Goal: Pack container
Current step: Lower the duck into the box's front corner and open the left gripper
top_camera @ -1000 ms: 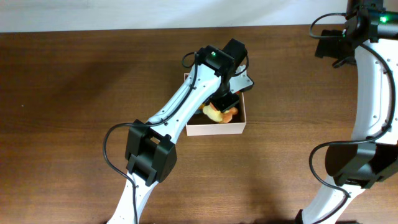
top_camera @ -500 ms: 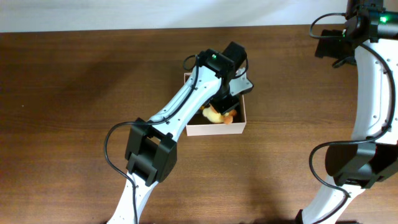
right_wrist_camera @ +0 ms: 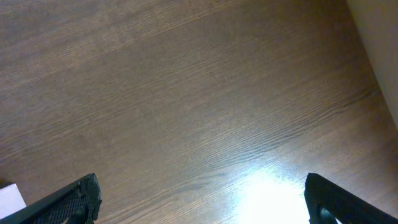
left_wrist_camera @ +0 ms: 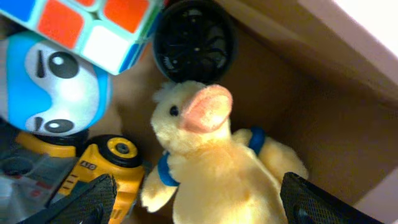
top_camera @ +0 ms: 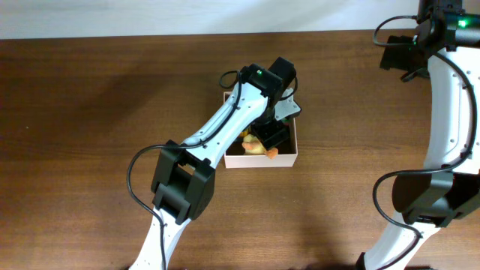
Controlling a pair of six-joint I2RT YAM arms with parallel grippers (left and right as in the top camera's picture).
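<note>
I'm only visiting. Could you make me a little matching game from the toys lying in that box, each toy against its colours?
Toys in the container:
1. plush duck
2. puzzle cube
3. round-faced toy
4. toy vehicle

Colours:
a. blue and white, black eyes
b. pale yellow, pink beak
c. orange, white and blue squares
d. deep yellow and black

Pairs: 1-b, 2-c, 3-a, 4-d.

1. The left arm (top_camera: pixel 217 131) has slim white links between boxy black joint housings (top_camera: pixel 181 191).
2. A thin black cable (top_camera: pixel 129 178) loops beside it, and a green light (top_camera: pixel 258 73) glows near its wrist.
3. The right arm (top_camera: pixel 452 97), at the right edge of the frame, is also white and black, with a second green light (top_camera: pixel 459 23).
4. The right gripper (right_wrist_camera: pixel 202 198) has matte black fingers (right_wrist_camera: pixel 71 200).
</note>
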